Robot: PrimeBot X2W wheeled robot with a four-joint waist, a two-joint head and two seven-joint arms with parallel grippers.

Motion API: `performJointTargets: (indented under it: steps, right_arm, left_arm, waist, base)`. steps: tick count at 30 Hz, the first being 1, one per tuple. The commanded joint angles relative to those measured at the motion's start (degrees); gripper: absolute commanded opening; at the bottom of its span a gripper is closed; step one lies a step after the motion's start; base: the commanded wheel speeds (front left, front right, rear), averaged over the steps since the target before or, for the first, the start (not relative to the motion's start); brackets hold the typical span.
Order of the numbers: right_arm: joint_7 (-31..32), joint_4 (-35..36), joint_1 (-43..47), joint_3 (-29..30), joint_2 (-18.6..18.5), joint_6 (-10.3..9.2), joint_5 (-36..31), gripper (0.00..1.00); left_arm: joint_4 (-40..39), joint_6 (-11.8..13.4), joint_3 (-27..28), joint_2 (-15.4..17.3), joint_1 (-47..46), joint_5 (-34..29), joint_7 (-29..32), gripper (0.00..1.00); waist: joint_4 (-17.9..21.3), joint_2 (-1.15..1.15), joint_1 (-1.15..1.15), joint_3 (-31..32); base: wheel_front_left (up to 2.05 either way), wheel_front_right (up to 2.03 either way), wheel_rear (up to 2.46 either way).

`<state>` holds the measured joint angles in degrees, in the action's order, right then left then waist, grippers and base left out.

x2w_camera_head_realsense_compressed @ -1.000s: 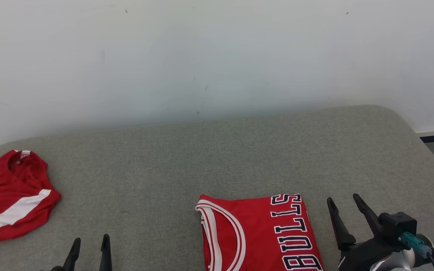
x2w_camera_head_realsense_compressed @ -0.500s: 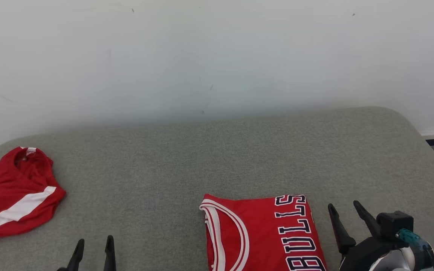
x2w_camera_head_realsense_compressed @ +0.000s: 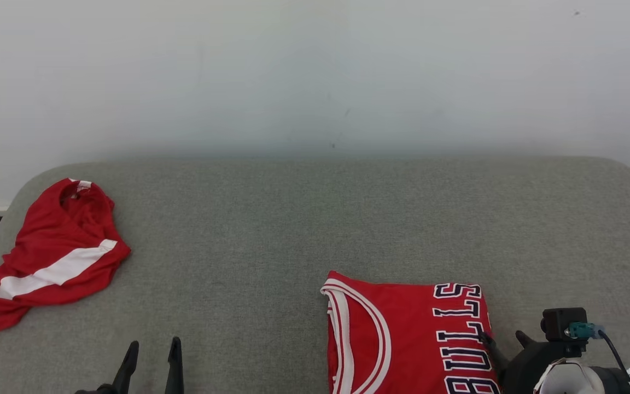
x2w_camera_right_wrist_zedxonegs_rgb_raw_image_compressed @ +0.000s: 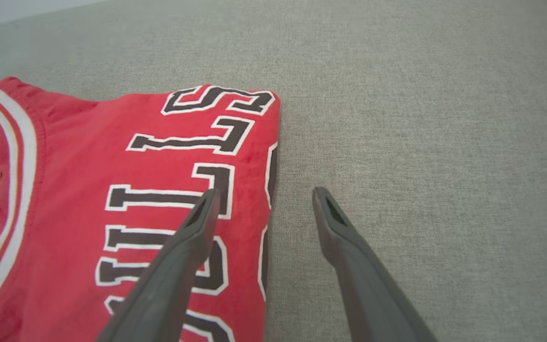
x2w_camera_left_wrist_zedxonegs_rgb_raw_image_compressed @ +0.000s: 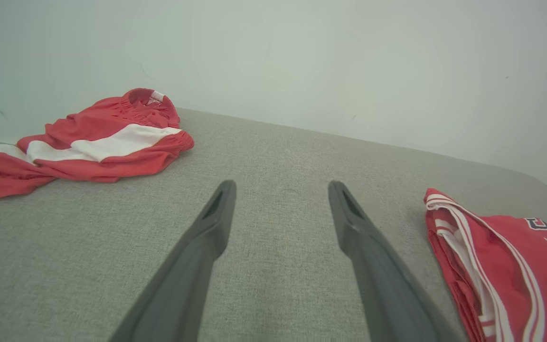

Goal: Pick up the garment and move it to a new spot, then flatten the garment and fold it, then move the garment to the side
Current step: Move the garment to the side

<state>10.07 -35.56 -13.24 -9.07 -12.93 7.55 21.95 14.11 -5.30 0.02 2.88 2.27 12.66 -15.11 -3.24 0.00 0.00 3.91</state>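
Beneath the right gripper (x2w_camera_right_wrist_zedxonegs_rgb_raw_image_compressed: 265, 192), a folded red jersey (x2w_camera_right_wrist_zedxonegs_rgb_raw_image_compressed: 88, 180) is lying flat on the grey cushion (x2w_camera_right_wrist_zedxonegs_rgb_raw_image_compressed: 420, 118). Its edge is sitting between the spread fingers, one tip over the lettering and the other over bare cushion. Closing from here could be catching only the top layer and pulling the fold open on lifting. Both arms are reaching low and forward. The left gripper (x2w_camera_left_wrist_zedxonegs_rgb_raw_image_compressed: 280, 183) is hovering with fingers apart, holding nothing, with the jersey off to its right.
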Motion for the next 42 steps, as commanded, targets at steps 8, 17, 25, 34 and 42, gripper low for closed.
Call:
performJointTargets:
  steps: [8, 17, 25, 34, 42]
  right_arm:
    - [4.09, -3.48, -0.58, 1.28, 0.79, -0.14, -1.18, 1.0]
    - [10.26, -5.01, -2.46, -2.65, -0.47, -0.14, -1.29, 0.0]
    - [12.6, -1.11, -9.01, -9.46, -6.96, -0.17, -3.02, 0.0]
    - [14.92, 2.23, -24.64, -16.7, -14.97, -0.16, -1.77, 0.0]
    - [12.71, -2.06, -35.18, -14.85, -18.59, -0.15, -2.0, 0.0]
  left_arm:
    - [0.61, -0.34, -0.56, 0.02, -0.98, -0.44, -0.04, 1.0]
    - [0.71, -0.55, -0.92, 0.02, -2.19, -0.16, -0.03, 1.0]
    - [-0.75, -0.7, -1.15, 0.02, -3.8, 0.22, -0.03, 1.0]
    - [-6.3, -1.05, -0.06, 0.01, -7.28, -0.47, -0.03, 1.0]
    - [-10.19, -1.73, -0.88, 0.04, -12.01, -3.07, -0.02, 1.0]
  waist:
    - [-3.44, 0.0, 0.0, -2.82]
    - [-3.32, 0.0, 0.0, -4.27]
    - [-1.25, 0.0, 0.0, -7.08]
    - [4.45, 0.0, 0.0, -15.66]
    - [10.65, 0.0, 0.0, -23.67]
  base:
    - [0.0, 0.0, 0.0]
    - [0.0, 0.0, 0.0]
    - [0.0, 0.0, 0.0]
    - [0.0, 0.0, 0.0]
    - [0.0, 0.0, 0.0]
